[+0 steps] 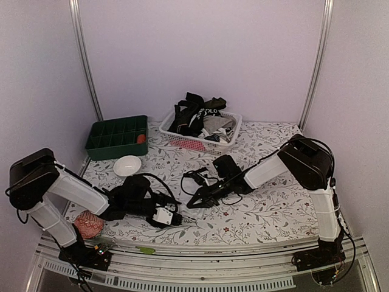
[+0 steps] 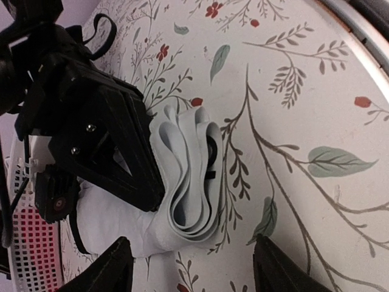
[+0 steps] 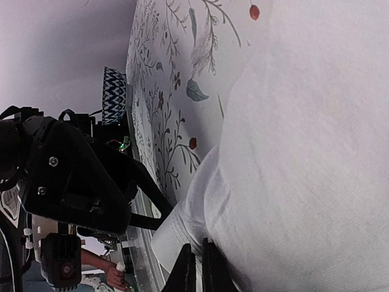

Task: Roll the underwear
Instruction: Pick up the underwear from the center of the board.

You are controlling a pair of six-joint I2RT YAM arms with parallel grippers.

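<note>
The left gripper [image 2: 191, 252] hangs open, its fingers either side of the white underwear [image 2: 188, 176], a loose roll lying on the table [image 2: 316, 91] near the front edge. Just beyond, the right gripper [image 3: 196, 261] pinches its cloth. Far back, a basket [image 1: 182, 142] holds dark and grey clothes.

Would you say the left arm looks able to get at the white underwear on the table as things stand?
Probably yes. The left gripper hangs open just before the folded edge of the white underwear, nothing between them; the right gripper pinches the cloth from the other side, leaving that edge free.
</note>
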